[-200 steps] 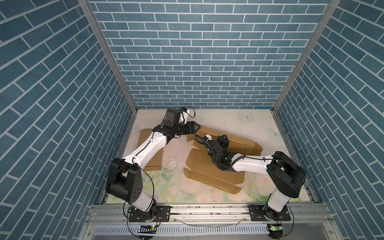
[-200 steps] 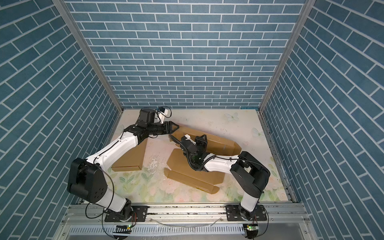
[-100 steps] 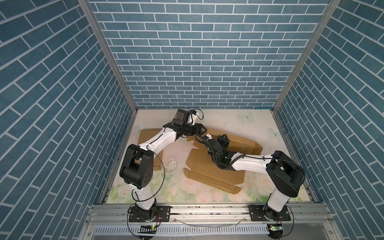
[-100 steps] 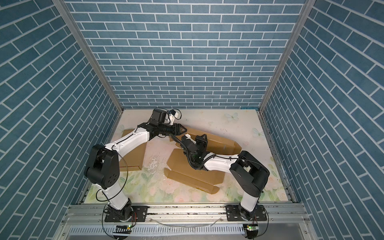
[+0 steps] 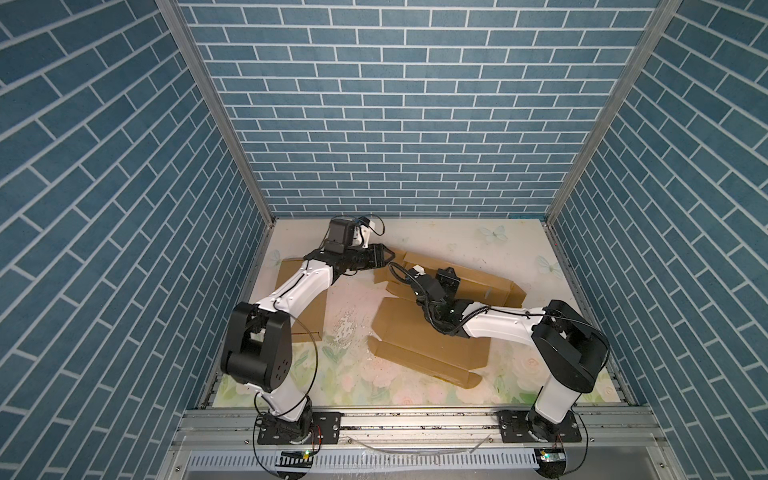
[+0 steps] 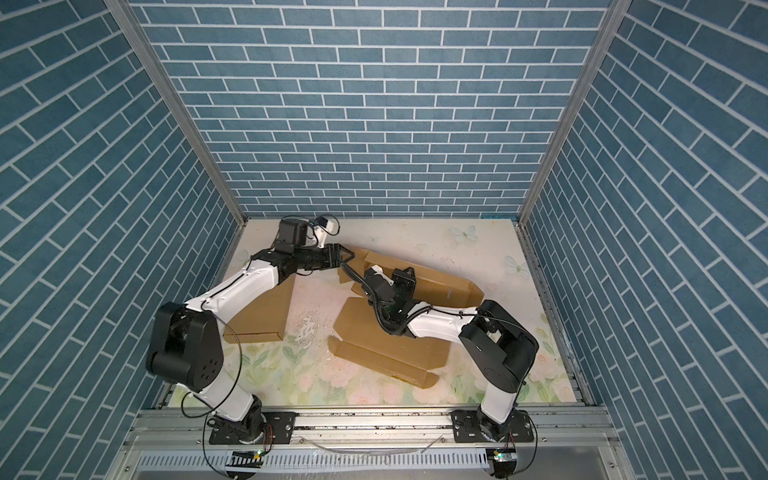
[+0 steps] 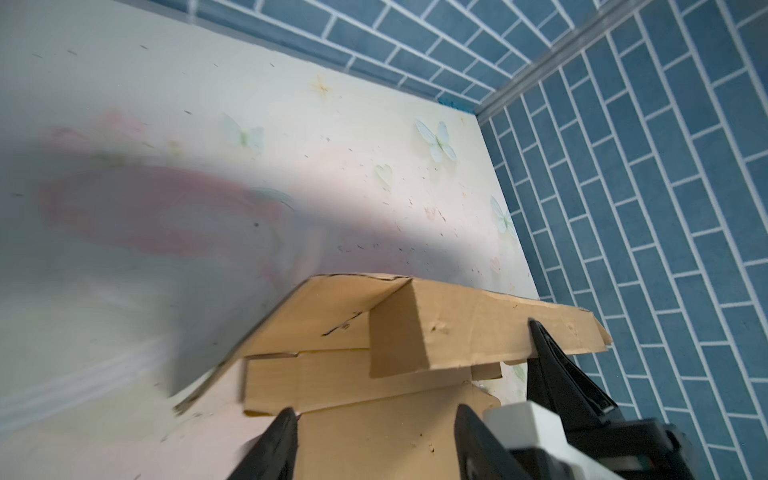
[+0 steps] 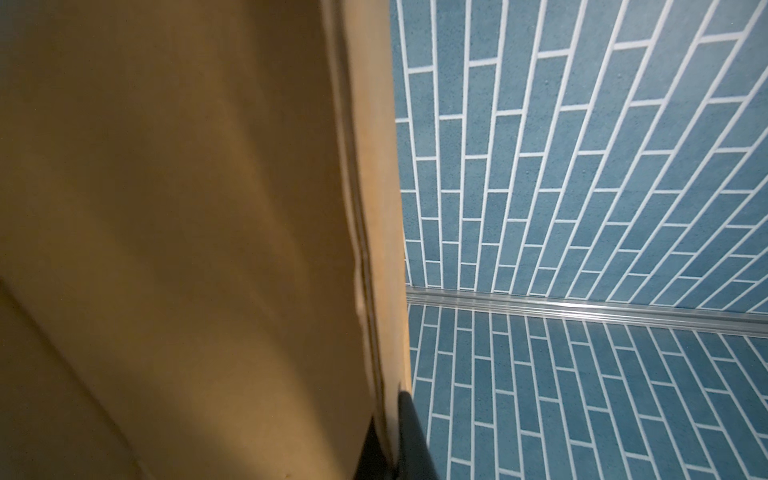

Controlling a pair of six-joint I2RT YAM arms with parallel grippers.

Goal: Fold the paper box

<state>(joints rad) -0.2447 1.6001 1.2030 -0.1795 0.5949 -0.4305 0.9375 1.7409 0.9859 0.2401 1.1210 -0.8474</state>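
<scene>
The paper box (image 5: pixel 399 328) (image 6: pixel 365 332) is lying mostly flat and unfolded in the middle of both top views, a little right of centre. Its near flaps are spreading toward the lower edge, and a long far panel is rising partly upright toward the back.

It is likely light, thin cardboard: stiff across each panel, bending readily along the scored creases, and prone to sliding on the smooth floor. Corners and thin flaps may be denting or tearing under a hard pinch. The safest hold is probably on a panel edge close to a crease, with the other arm steadying the base.

The right gripper (image 5: pixel 449 275) (image 6: pixel 405 274) is sitting at the raised far panel with its fingers (image 8: pixel 409 436) pressed together on the panel's edge. The left gripper (image 5: pixel 390 259) (image 6: pixel 350 257) (image 7: pixel 376 415) is reaching to the upper-left corner of the box with its fingers (image 7: pixel 278 436) apart, with nothing between them. I cannot tell whether the left fingers are touching it.

A second cardboard sheet (image 5: pixel 307 309) is lying at the left, under the left arm. Everything is resting on a flowered mat (image 5: pixel 457 241).
</scene>
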